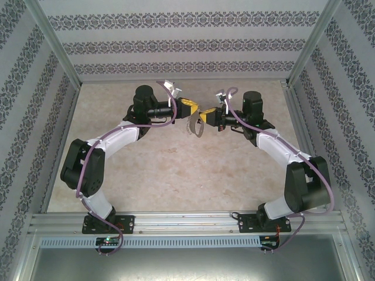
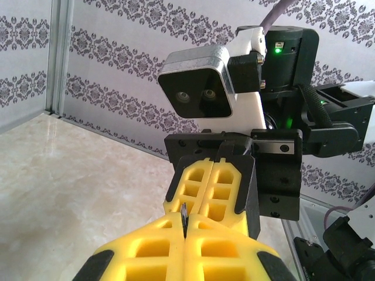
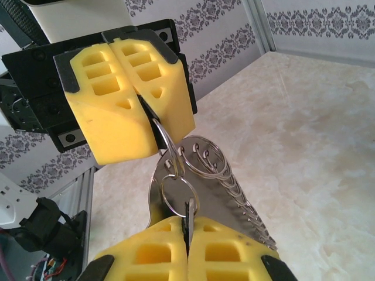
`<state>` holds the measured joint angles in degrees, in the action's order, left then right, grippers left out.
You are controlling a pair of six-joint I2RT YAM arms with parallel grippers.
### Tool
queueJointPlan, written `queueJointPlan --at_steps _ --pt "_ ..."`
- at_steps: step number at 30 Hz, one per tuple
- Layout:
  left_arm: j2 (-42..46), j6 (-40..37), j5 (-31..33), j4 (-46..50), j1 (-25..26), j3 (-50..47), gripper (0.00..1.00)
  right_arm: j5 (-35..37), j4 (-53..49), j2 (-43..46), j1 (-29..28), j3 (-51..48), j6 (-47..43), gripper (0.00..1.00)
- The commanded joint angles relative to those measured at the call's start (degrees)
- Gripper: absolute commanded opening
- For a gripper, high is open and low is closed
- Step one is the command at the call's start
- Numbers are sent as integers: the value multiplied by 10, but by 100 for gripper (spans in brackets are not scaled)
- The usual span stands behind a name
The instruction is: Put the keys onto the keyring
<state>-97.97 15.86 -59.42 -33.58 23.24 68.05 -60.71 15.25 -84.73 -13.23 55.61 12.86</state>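
Both grippers meet tip to tip above the middle of the table. In the right wrist view my right gripper (image 3: 188,227) is shut on the dark head of a small key (image 3: 190,212), which has a thin wire ring (image 3: 176,196) through it. That ring is linked to the keyring (image 3: 214,196), a silver plate with several rings along one edge. My left gripper (image 3: 148,120) is shut on the keyring's top loop. From above, the keyring (image 1: 197,126) hangs below the left gripper (image 1: 192,110) and the right gripper (image 1: 207,115). The left wrist view has a thin metal edge (image 2: 184,215) between the left gripper's (image 2: 184,227) shut fingers.
The beige marble-look tabletop (image 1: 176,175) lies below the hanging keyring. Patterned walls and aluminium posts (image 1: 58,50) close in the back and sides. A metal rail (image 1: 187,221) runs along the near edge by the arm bases.
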Motion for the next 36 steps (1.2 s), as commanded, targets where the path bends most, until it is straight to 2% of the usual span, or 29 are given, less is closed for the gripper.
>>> queueJointPlan --at_steps 1,9,24,36 --pt "25 -27 -11 14 4 9 0 2 -24 14 7 26 -25 0" --pt "29 -42 -10 27 4 6 0 5 -31 36 19 28 -28 0" --pt "26 -32 -12 13 4 3 0 -8 -40 23 9 49 -25 0" --pt "26 -28 -13 11 5 2 0 9 -102 32 14 77 -67 0"
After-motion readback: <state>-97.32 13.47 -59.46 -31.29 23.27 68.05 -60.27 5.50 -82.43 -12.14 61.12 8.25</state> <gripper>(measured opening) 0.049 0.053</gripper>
